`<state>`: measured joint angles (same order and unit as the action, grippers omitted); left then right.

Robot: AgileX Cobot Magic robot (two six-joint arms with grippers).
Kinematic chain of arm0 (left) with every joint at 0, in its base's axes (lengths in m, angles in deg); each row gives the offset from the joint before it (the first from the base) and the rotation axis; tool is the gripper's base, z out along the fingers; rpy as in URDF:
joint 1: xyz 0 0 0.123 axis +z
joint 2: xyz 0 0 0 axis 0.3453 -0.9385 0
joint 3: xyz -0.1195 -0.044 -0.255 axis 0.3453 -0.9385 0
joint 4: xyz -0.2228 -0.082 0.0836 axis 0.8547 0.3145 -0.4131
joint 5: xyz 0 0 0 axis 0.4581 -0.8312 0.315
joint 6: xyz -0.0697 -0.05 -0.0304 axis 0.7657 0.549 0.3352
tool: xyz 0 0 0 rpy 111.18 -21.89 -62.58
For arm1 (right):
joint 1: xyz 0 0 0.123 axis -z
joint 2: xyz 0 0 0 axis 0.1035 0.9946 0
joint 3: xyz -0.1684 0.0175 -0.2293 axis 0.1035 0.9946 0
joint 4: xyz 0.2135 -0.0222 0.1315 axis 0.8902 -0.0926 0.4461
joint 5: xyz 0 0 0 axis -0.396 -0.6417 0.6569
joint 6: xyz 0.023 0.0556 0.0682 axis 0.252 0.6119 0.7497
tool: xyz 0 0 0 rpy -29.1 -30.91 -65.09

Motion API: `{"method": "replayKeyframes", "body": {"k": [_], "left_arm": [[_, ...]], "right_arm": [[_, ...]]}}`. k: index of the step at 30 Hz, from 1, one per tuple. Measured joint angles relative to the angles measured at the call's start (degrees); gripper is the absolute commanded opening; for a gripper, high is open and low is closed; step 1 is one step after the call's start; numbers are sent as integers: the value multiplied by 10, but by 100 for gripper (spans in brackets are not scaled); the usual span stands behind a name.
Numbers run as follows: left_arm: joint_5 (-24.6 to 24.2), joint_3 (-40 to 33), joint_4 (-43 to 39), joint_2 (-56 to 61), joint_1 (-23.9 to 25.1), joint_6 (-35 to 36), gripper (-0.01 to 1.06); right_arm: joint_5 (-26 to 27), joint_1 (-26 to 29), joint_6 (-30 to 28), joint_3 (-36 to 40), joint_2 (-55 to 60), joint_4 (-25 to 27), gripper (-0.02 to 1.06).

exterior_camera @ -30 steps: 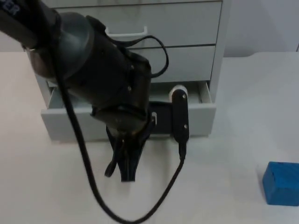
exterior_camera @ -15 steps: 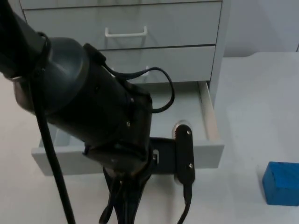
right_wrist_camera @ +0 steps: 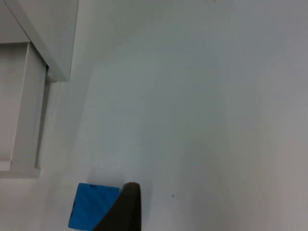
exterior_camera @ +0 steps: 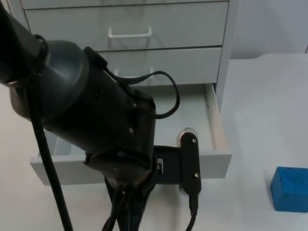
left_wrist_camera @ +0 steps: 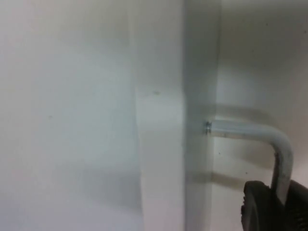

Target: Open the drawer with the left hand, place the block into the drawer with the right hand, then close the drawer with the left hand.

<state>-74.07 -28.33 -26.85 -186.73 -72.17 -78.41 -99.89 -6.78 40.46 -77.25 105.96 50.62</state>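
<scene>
Pale grey drawer cabinet [exterior_camera: 226,43] stands at the back of the white table top [exterior_camera: 269,106], its drawers stacked. The lowest grey drawer [exterior_camera: 217,156] is pulled well out toward the camera, inside walls and floor visible past the arm. The upper drawers are shut; one has a white bar handle [exterior_camera: 130,33] on its front.

Left gripper [exterior_camera: 126,219] sits at the front panel of the open drawer, just in front of it, with the big black arm body above covering most of the drawer's left and middle. In the left wrist view a black fingertip [left_wrist_camera: 260,211] touches the bent white metal drawer handle [left_wrist_camera: 269,139], which stands off the pale drawer front. Fingers are closed around that handle.

Blue rectangular foam-like block [exterior_camera: 290,188] lies on the table well to the right of the left gripper and of the open drawer, apart from both. In the right wrist view the same block [right_wrist_camera: 91,206] lies just beside a dark fingertip [right_wrist_camera: 126,211] of the right gripper, with the cabinet corner and drawer side further off. Right gripper's width: cannot tell.
</scene>
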Motion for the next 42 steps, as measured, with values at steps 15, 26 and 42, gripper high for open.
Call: {"method": "replayKeyframes", "body": {"k": [15,26,42], "left_arm": [[-12,-15,132,29,-4,-67,97],[-63,-20,279,184,-4,-175,97],[-77,-20,348,392,56,-158,51]], "right_arm": [[0,0,0,0,0,1,105],[0,0,0,0,0,1,105],[-1,0,0,0,0,1,105]]}}
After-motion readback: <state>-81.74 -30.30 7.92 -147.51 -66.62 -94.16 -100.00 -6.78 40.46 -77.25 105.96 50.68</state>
